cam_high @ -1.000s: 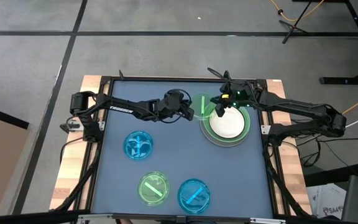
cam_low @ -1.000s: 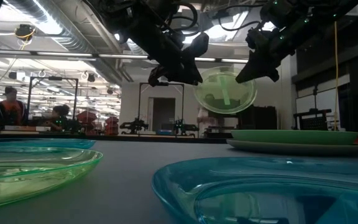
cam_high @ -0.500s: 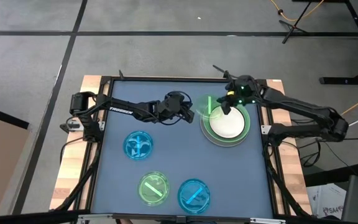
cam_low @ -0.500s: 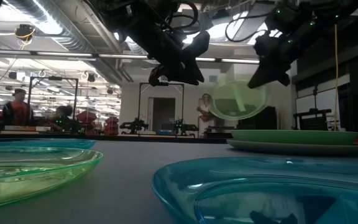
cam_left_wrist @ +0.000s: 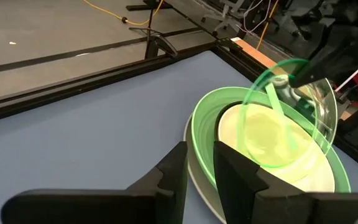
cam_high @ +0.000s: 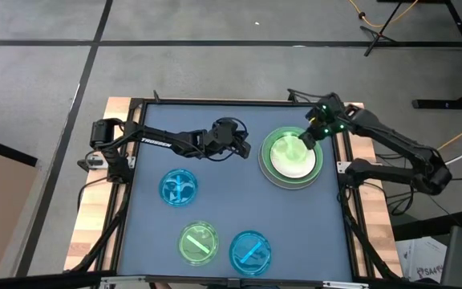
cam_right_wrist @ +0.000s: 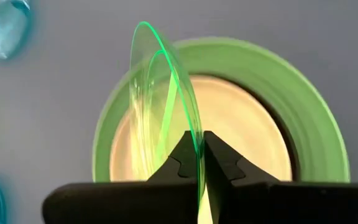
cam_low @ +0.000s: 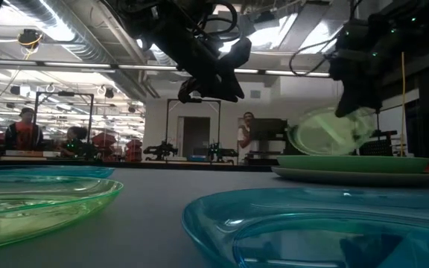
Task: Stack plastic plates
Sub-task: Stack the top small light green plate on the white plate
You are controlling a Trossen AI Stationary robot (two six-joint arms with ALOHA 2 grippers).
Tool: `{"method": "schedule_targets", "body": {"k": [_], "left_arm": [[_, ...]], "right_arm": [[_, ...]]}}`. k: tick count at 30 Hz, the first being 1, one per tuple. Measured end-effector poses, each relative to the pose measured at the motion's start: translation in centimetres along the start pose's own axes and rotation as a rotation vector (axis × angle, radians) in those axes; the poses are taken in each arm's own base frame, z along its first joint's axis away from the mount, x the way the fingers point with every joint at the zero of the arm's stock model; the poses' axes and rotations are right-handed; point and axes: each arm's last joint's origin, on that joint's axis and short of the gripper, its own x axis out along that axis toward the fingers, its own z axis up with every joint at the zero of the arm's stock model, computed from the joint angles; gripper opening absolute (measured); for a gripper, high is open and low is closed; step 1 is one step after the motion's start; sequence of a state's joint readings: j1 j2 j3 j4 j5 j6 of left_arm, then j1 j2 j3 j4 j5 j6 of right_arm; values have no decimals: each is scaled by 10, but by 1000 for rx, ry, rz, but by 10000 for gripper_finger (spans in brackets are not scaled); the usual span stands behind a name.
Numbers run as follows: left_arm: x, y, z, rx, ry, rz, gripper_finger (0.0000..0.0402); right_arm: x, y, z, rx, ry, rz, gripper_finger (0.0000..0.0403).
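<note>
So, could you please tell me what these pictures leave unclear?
- High view: the stack's bottom plate shows only as a rim under the light green plate.
- Low view: the white plate is hidden behind that green rim.
- High view: the right gripper blocks the held translucent green plate's edge.

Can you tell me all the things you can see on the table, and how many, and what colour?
held plate: one, see-through green, tilted in the air over the stack, pinched by its rim
large plate: one, grey, bottom of the stack at the table's far right
large green plate: one, light green, on the grey one
white plate: one, white, on top of the stack
blue plates: two, see-through blue, one left of centre, one near the front edge
green plate: one, see-through green, at the front beside a blue one
table: one, dark blue-grey top
left gripper: one, dark, empty, beside the stack
right gripper: one, dark, gripping the held plate
</note>
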State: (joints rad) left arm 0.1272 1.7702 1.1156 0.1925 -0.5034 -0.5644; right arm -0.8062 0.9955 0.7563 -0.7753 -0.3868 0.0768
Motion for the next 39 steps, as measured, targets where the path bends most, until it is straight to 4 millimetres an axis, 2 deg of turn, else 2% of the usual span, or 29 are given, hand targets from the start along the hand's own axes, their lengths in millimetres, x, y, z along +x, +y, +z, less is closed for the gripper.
{"method": "schedule_targets", "body": {"k": [8, 16, 29, 39], "left_arm": [[0, 0, 0, 0, 0, 1, 70], [0, 0, 0, 0, 0, 1, 70], [0, 0, 0, 0, 0, 1, 70], [0, 0, 0, 1, 0, 1, 70]], "right_arm": [[-1, -3, -10, -27, 104, 14, 0], [3, -5, -9, -60, 126, 20, 0], [25, -14, -5, -22, 220, 17, 1], [27, -15, -4, -20, 218, 17, 1]]}}
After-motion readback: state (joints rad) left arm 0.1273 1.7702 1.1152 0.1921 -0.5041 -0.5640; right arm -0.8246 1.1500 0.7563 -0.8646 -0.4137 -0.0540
